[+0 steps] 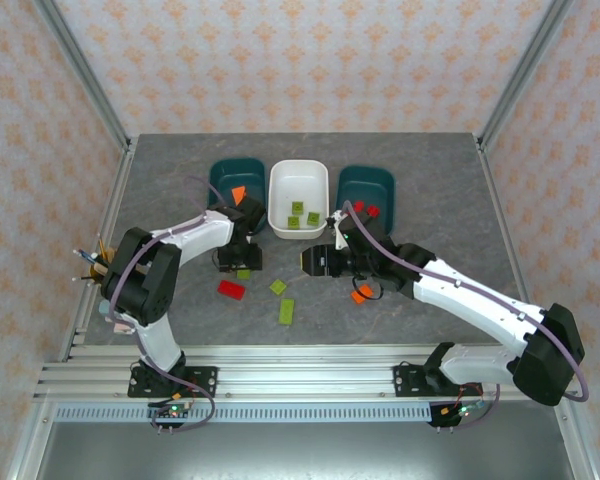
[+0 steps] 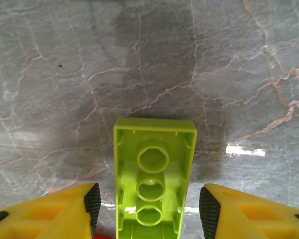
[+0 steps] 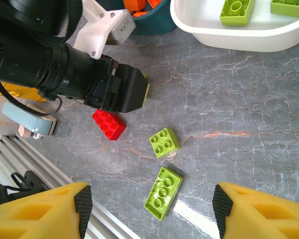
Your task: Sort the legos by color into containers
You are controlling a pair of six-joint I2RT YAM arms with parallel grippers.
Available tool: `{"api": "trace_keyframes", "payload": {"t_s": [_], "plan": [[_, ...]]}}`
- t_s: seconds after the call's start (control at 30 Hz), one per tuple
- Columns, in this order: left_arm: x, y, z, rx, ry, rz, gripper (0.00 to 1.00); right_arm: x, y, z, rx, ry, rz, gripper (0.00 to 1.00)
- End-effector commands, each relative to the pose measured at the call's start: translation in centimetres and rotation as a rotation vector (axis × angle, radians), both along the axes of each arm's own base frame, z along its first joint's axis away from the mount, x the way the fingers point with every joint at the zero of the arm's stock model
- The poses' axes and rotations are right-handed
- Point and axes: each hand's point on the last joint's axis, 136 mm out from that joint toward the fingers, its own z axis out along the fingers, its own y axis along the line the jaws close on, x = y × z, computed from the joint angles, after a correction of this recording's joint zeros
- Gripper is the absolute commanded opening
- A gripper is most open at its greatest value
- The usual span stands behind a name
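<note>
We watch the left gripper [image 2: 149, 206], jaws spread astride a lime brick [image 2: 154, 149], seemingly clear of it, right gripper [image 3: 149, 211], jaws wide apart

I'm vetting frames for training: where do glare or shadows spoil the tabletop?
Left wrist: white glare streak right of the upturned green lego, dark shadow spreading beyond it. Right wrist: glare patch below the long green brick; focus sharp.

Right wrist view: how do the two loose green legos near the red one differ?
The square green lego shows four studs; the long green lego is clearly longer. The square one lies close to the red lego; the long one lies farther off. Both are lime green.
</note>
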Motion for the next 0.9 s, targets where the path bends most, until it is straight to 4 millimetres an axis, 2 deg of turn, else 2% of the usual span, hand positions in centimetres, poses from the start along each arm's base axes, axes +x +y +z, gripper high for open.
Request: {"api": "trace_keyframes", "payload": {"t_s": [0.0, 0.23, 0.3, 0.4, 0.47, 0.53, 0.67, 0.77, 0.87], "plan": [[0.3, 0.0, -0.8, 0.002, 0.0, -0.013, 0.52, 0.8, 0.1, 2.0, 0.02, -0.041, -0.028, 0.66], [0.0, 0.7, -2.1, 0.045, 0.024, -0.009, 0.37, 1.1, 0.2, 1.8, 0.008, -0.03, -0.038, 0.66], [0.0, 0.9, -2.0, 0.049, 0.018, -0.004, 0.34, 1.1, 0.2, 1.8, 0.005, -0.027, -0.042, 0.66], [0.2, 0.9, -0.8, 0.053, -0.01, 0.003, 0.32, 1.3, -0.1, 2.0, 0.0, -0.035, -0.055, 0.66], [0.4, 0.7, 1.2, 0.047, -0.044, 0.005, 0.32, 1.5, -0.6, 2.5, -0.013, -0.053, -0.077, 0.65], [0.7, -0.1, 4.1, 0.027, -0.09, 0.005, 0.32, 2.0, -1.5, 3.1, -0.031, -0.083, -0.123, 0.65], [1.7, -1.6, 8.9, -0.005, -0.148, 0.008, 0.32, 3.3, -3.5, 5.2, -0.014, -0.149, -0.24, 0.64], [3.8, -3.0, 11.6, -0.035, -0.193, 0.013, 0.32, 4.9, -4.8, 6.3, -0.005, -0.171, -0.331, 0.64], [6.8, -4.2, 13.1, -0.039, -0.23, 0.009, 0.32, 6.8, -5.8, 7.4, 0.033, -0.176, -0.406, 0.65]]}}
